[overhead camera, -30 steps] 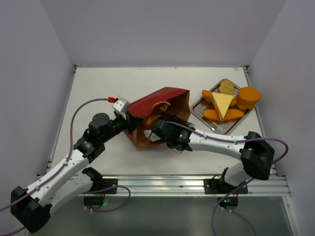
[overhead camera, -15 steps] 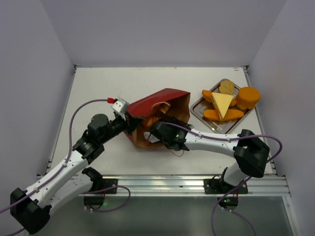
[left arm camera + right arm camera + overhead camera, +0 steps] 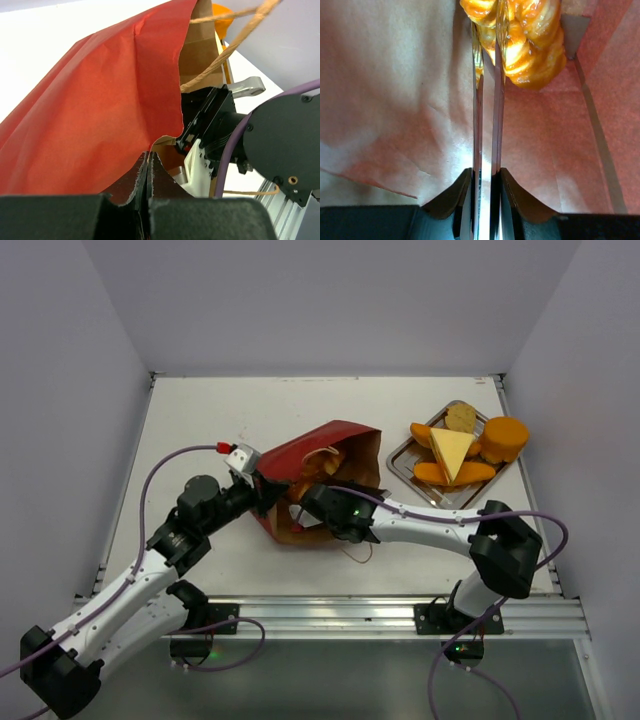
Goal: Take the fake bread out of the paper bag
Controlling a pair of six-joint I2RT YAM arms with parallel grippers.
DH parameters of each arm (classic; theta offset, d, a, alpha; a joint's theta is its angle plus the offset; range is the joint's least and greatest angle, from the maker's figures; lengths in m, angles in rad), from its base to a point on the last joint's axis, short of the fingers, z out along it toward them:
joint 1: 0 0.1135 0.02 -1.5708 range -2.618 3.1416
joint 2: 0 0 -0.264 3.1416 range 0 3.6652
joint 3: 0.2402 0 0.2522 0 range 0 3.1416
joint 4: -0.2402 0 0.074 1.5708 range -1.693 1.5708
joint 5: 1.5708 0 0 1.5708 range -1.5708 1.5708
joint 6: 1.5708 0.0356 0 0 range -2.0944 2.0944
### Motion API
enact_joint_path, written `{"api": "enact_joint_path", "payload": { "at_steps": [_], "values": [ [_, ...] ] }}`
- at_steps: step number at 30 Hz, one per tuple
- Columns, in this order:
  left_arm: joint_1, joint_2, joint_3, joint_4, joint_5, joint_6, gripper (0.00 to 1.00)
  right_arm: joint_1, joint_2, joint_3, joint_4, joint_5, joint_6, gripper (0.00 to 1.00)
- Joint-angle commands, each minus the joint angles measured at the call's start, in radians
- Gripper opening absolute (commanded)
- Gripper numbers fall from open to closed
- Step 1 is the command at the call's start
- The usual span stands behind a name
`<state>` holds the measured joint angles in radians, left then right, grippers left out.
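The big white flat table (image 3: 200,420) fills the floor of a box with pale walls. In the middle of the table rests the paper bag (image 3: 300,455), red outside and brown inside. It lies tipped on its side, and its open mouth faces about 5 o'clock. One thin tan loop handle (image 3: 362,552) lies on the table at that side. At about 2 o'clock from the bag, close beside it, a shiny silver metal tray (image 3: 398,465) sits flat on the table. A grey metal rail (image 3: 330,612) runs along the 6 o'clock edge.
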<state>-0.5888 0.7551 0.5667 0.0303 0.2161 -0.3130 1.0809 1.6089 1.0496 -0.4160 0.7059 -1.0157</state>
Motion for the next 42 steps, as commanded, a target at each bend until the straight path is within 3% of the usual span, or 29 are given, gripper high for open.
{"api": "enact_joint_path", "payload": {
  "at_steps": [1,7,21,33,42],
  "values": [
    [0.009,-0.01,-0.014,0.022,-0.009,-0.003,0.0,-0.007,-0.046,0.043,-0.087,-0.111,-0.064,0.06],
    [0.01,0.012,-0.028,0.025,-0.047,0.005,0.0,-0.01,-0.161,0.032,-0.136,-0.157,-0.029,0.03],
    [0.02,0.055,0.038,-0.001,-0.313,-0.009,0.0,-0.055,-0.42,0.053,-0.377,-0.384,0.037,0.01],
    [0.04,0.148,0.107,-0.001,-0.386,-0.023,0.0,-0.117,-0.586,0.09,-0.546,-0.632,0.045,0.0],
    [0.09,0.24,0.197,-0.027,-0.406,-0.074,0.0,-0.206,-0.678,0.219,-0.622,-0.776,0.089,0.0]
  ]
}}
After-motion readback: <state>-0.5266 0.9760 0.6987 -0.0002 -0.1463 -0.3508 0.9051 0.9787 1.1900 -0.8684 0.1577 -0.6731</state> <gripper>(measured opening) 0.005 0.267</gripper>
